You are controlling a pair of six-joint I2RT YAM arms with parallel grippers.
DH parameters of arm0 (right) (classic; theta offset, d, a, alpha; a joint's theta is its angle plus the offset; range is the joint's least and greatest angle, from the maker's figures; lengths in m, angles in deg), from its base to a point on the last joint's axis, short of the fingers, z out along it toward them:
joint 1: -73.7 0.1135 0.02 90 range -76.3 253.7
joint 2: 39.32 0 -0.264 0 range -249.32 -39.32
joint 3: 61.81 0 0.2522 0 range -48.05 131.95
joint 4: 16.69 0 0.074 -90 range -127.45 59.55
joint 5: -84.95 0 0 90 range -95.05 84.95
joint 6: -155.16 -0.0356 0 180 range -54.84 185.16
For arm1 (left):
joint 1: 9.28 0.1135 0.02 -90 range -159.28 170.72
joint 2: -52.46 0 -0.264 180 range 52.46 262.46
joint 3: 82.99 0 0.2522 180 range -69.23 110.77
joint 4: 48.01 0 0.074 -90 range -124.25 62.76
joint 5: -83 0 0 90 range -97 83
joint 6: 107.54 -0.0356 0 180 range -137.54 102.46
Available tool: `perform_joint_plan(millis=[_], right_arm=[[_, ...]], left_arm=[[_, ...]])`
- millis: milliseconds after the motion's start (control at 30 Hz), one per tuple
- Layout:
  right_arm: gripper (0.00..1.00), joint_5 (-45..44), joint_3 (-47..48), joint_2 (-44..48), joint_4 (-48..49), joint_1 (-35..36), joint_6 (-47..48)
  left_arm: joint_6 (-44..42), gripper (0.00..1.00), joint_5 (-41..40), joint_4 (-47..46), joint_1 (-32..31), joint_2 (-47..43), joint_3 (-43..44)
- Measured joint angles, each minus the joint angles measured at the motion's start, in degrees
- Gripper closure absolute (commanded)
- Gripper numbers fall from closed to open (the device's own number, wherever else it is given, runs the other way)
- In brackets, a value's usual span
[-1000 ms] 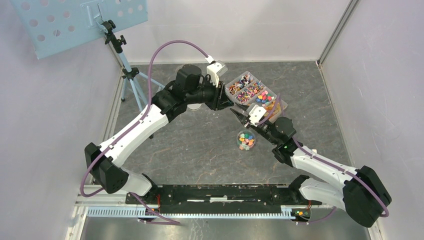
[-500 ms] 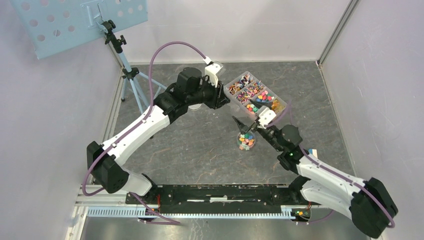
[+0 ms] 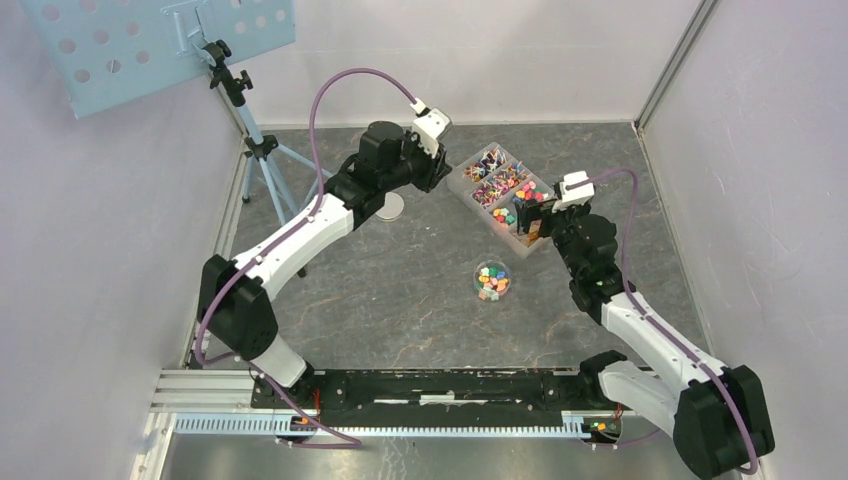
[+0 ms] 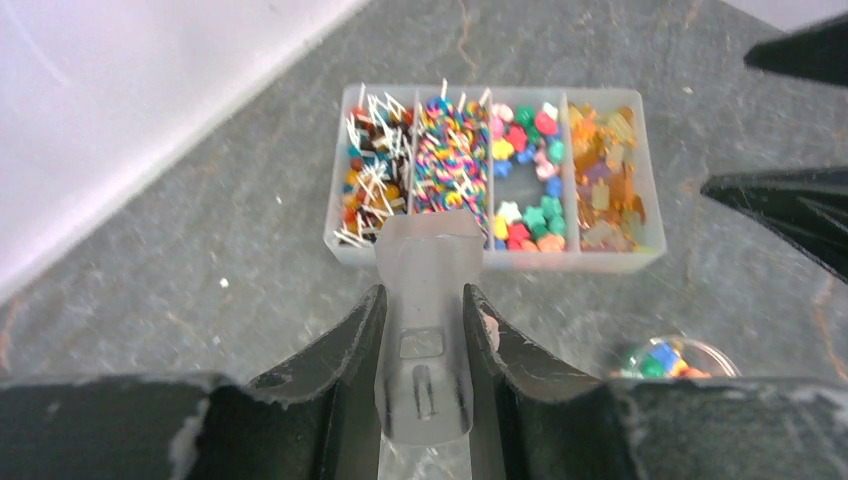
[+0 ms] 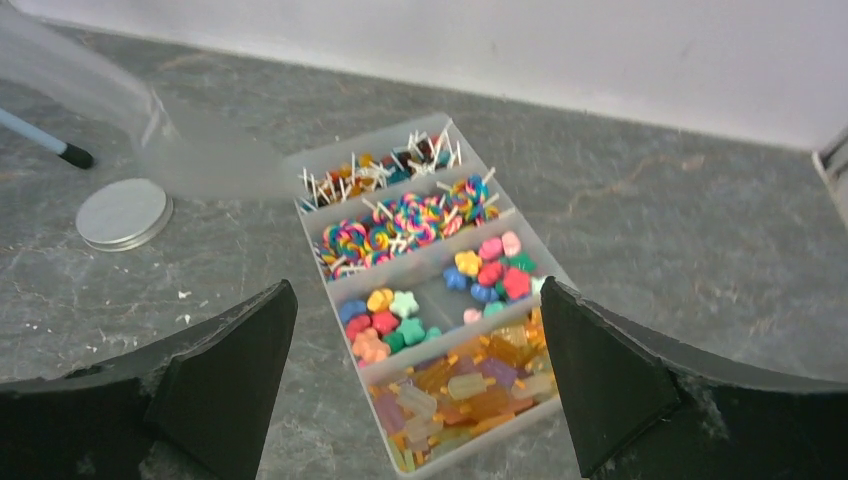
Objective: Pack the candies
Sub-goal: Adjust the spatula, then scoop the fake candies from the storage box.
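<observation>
The candies fill a clear four-compartment tray (image 3: 510, 188): stick sweets, swirl lollipops (image 5: 400, 225), star and flower shapes (image 5: 400, 320), and amber and purple wrapped pieces (image 5: 470, 385). More candies lie in a small round jar (image 3: 492, 280) on the table. My right gripper (image 5: 416, 290) hangs open over the tray's near end (image 3: 535, 220) with nothing between its fingers. At the tray's far-left side, my left gripper (image 4: 423, 295) is shut on a translucent plastic scoop (image 4: 428, 300), which points at the tray (image 4: 345, 245).
A grey round lid (image 3: 392, 207) lies left of the tray, below the left arm. A tripod (image 3: 262, 160) with a perforated blue panel stands at the back left. Walls close the table in at the back and both sides.
My right gripper has opened wide and swung from above the jar back to the tray's near end. The left gripper has drawn slightly back from the tray, still gripping the scoop.
</observation>
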Motion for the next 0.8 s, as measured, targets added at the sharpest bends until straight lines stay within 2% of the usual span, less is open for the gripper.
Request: perform_joint_plan(millis=[267,500,800], right_arm=[[0.03,0.6,1.1,-5.0,-3.5,-6.7,-7.5],[0.12,1.6,5.6,-11.2,-5.7,-14.1,-14.0],[0.17,4.3,6.0,-12.5,-7.6,-19.6,-16.4]], left_arm=[[-2.1,0.98,4.7,-8.9,3.3,5.8,0.7],[-2.0,0.98,10.8,-14.0,6.0,9.6,0.7],[-2.0,0.98,16.4,-19.4,8.1,12.4,0.7]])
